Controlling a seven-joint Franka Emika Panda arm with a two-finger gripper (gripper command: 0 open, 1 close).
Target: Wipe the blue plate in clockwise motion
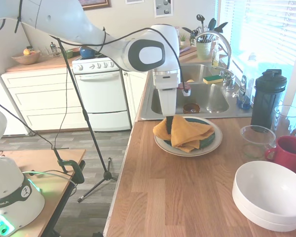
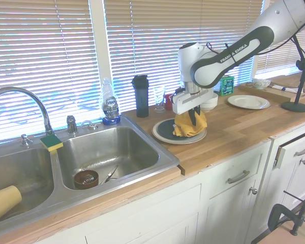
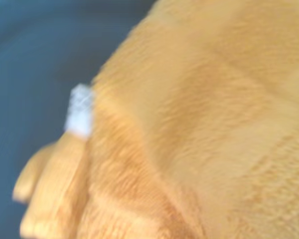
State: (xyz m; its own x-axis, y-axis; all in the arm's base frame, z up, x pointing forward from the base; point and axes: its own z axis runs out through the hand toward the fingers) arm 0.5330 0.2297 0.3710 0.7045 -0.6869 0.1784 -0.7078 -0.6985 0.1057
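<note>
The blue plate (image 1: 206,140) – round, dark teal, glossy – sits stacked on a larger cream plate (image 1: 213,146) on the wooden counter (image 1: 177,192), near the counter's sink-side edge. An orange cloth (image 1: 185,132) covers most of it – only a dark crescent shows.

Cloth (image 1: 187,131): orange fabric, showing a soft, fuzzy nap in the wrist view. Blue plate (image 2: 165,130): looking smooth and glossy, lying on a cream plate (image 1: 214,143) with a glazed sheen. Surface (image 1: 187,192): wood, showing visible grain and a matt finish. Sink (image 2: 112,152): brushed metal, reflecting light dully. Bowls (image 1: 271,195): white, appearing smooth and semi-glossy. Bottle (image 1: 267,98): dark plastic, looking matt. Mug (image 1: 291,153): red, shining glossily.
</note>
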